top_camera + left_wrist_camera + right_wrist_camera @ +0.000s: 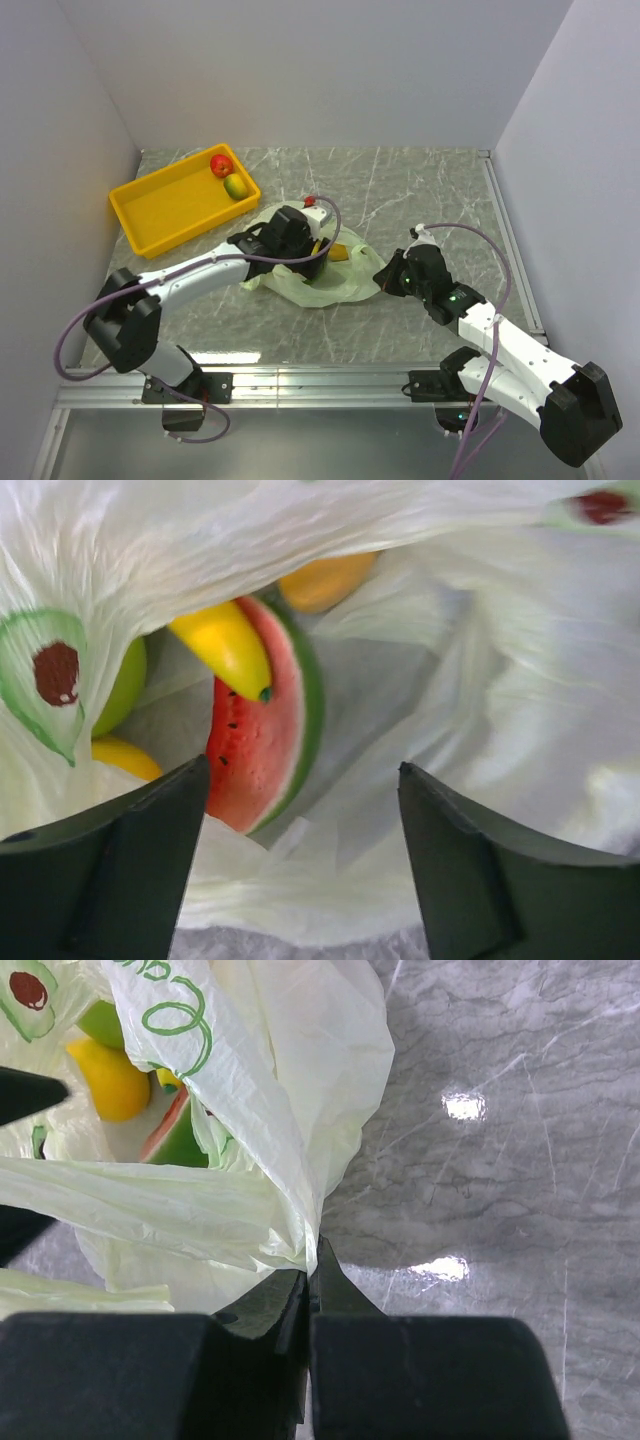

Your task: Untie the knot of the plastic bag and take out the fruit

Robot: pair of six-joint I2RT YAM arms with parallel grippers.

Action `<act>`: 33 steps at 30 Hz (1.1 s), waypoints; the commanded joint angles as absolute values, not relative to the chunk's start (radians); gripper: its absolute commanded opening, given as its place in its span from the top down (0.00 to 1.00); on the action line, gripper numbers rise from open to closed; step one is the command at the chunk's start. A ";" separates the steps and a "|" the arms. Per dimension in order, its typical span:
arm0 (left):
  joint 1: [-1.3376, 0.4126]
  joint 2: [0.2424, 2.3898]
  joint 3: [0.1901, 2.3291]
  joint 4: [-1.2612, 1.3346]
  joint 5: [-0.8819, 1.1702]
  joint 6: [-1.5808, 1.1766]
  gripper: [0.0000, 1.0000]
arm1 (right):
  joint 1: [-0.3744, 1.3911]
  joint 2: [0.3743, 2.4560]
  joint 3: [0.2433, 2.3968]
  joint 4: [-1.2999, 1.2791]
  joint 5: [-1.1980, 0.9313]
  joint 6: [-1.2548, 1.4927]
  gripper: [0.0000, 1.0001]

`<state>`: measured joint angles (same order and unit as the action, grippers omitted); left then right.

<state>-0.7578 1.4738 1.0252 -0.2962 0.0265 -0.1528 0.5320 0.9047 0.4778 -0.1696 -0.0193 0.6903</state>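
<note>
Yellow tray (165, 207) on grey marble table (430, 190), far-left corner.

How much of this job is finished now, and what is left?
Done: the plastic bag is open, and a red apple and a mango lie in the yellow tray. In hand: the right claw pinches the bag's edge, the open left claw faces inside. Left: the watermelon slice, the banana and other fruit are still in the bag.

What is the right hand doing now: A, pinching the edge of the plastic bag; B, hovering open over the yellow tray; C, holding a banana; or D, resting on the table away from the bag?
A: the right wrist view shows the right hand shut on a fold of the plastic bag.
</note>
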 commanded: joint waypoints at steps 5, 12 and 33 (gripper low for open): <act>-0.769 1.558 1.057 -0.200 -0.238 -0.565 0.11 | 0.528 0.868 0.471 -0.138 -0.002 0.735 1.00; -0.770 1.690 1.078 -0.078 -0.296 -0.699 0.13 | 0.528 0.845 0.463 -0.146 -0.005 0.752 1.00; -0.816 1.649 1.085 -0.136 -0.301 -0.614 0.95 | 0.531 0.864 0.466 -0.118 -0.008 0.735 1.00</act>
<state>-0.7860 1.7649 1.0863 -0.1196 -0.3504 -0.6666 0.5320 0.8597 0.4629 -0.1570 -0.0235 0.7425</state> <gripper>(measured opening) 0.348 0.008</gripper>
